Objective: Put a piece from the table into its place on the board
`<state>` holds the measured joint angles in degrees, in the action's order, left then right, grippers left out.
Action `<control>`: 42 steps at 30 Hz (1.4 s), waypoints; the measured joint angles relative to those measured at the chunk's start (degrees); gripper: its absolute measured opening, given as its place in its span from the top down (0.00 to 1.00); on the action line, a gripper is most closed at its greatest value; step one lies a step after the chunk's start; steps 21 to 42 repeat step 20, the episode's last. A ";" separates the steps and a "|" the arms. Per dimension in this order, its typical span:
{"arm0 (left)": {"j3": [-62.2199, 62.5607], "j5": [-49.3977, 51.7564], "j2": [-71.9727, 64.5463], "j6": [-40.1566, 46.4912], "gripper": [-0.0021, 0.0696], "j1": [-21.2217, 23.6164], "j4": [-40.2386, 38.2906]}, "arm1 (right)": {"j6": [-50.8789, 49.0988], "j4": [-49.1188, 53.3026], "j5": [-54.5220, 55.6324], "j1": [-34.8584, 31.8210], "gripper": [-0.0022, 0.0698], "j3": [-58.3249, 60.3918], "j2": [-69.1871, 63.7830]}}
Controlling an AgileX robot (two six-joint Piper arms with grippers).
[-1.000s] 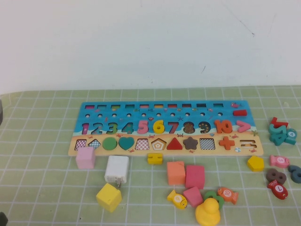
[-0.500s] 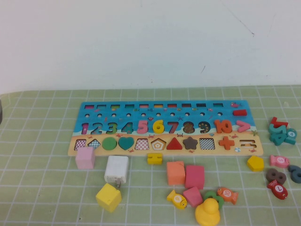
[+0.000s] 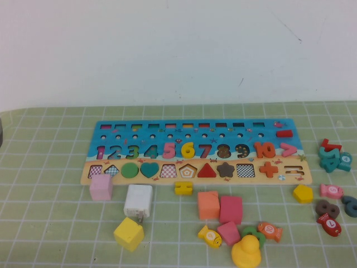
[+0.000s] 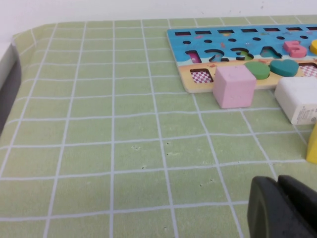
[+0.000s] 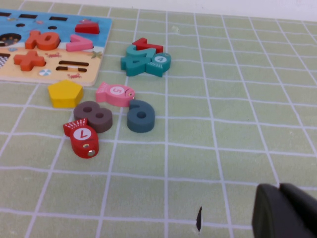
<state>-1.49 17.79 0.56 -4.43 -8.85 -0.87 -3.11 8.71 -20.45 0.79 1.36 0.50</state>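
Unmoved since a second ago on the table, every block and numeral; gone from the high view's lower-left corner, only a dark scrap. Seated flat in its own cut-out in the digit row, between the pink 5 and the red 7: the piece (image 3: 188, 149), bright yellow. Lying lengthwise on the green checked mat (image 3: 50, 167), near the far wall: the board (image 3: 106, 127), blue above, sandy below. Just beside its near edge, a pink cube (image 3: 101, 187) and a white cube (image 3: 138, 201); farther forward, a yellow cube (image 3: 129, 233) and a yellow duck (image 3: 246, 252). Off its right end, a yellow pentagon (image 3: 303, 193), a brown 8 (image 5: 93, 115) and a red fish (image 5: 82, 139). Low over bare mat on the left side, well apart from the board: the left gripper (image 4: 278, 184), fingers pressed together, holding nothing. Low over bare mat on the right side, nearer than the loose numerals: the right gripper (image 5: 280, 187), fingers likewise closed and empty.
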 joint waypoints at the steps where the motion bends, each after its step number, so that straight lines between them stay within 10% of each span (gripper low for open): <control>1: 0.00 0.00 0.00 0.00 0.97 0.24 0.00 | 0.00 0.00 0.00 0.00 0.97 0.00 0.00; 42: 0.10 0.25 0.00 0.06 0.97 1.59 0.00 | 0.00 0.00 0.00 0.00 0.97 0.00 0.00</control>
